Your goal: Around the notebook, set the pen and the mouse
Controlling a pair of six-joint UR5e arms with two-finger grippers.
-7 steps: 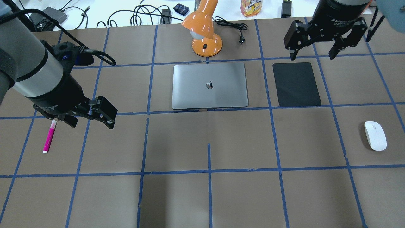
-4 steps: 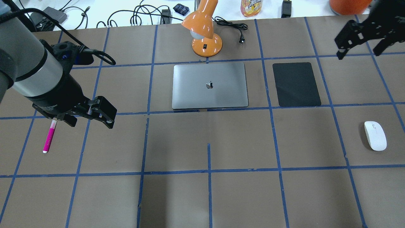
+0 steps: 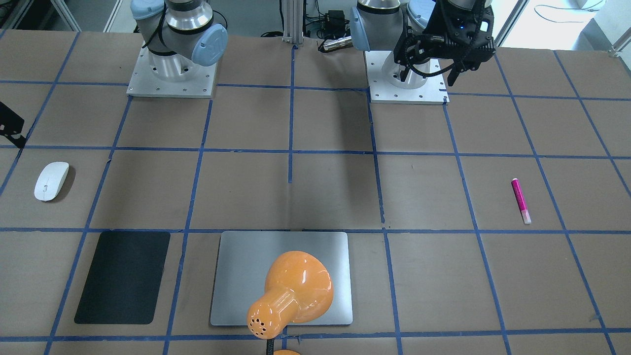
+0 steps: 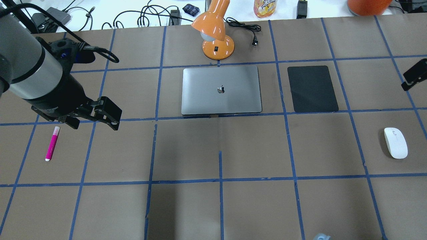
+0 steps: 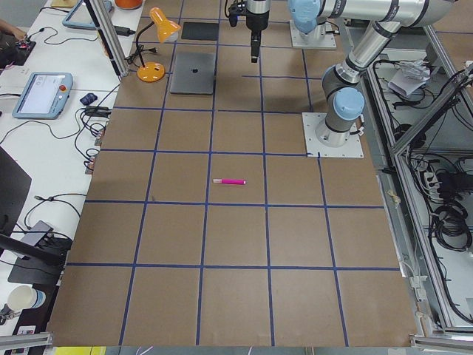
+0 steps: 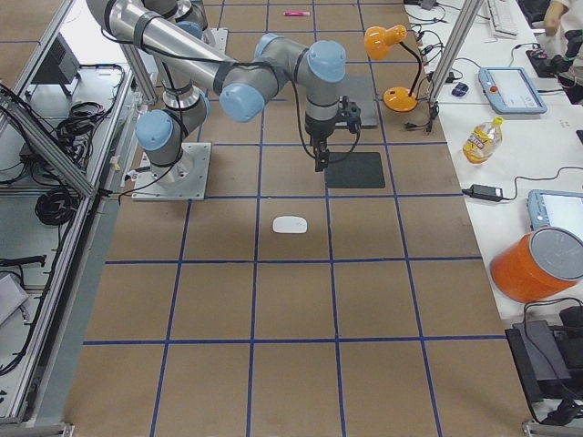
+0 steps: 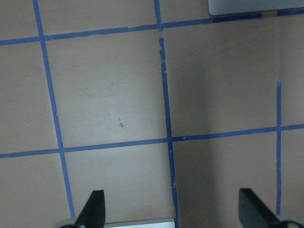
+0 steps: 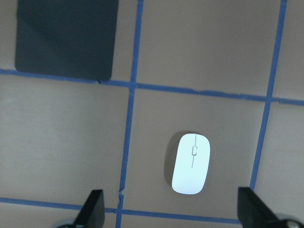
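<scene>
The magenta pen [image 4: 52,143] lies on the table at the left, clear of everything. My left gripper [image 4: 93,124] hovers open just beyond and to the right of it; its wrist view shows bare table between the fingers [image 7: 95,211] and a corner of the notebook [image 7: 256,5]. The silver notebook [image 4: 221,90] lies flat at the centre back. The white mouse [image 4: 395,142] rests at the far right. My right gripper [image 8: 172,209] is open high above it, with the mouse [image 8: 191,163] between and ahead of the fingers. In the overhead view only one of its fingers [image 4: 413,75] shows.
A black mat [image 4: 312,88] lies right of the notebook. An orange desk lamp [image 4: 215,33] stands behind the notebook and covers part of it in the front-facing view. Cables, a bottle and an orange bucket sit on the white bench beyond the table.
My right gripper has swung right from over the black mat, almost out of the overhead view. My left gripper has barely moved.
</scene>
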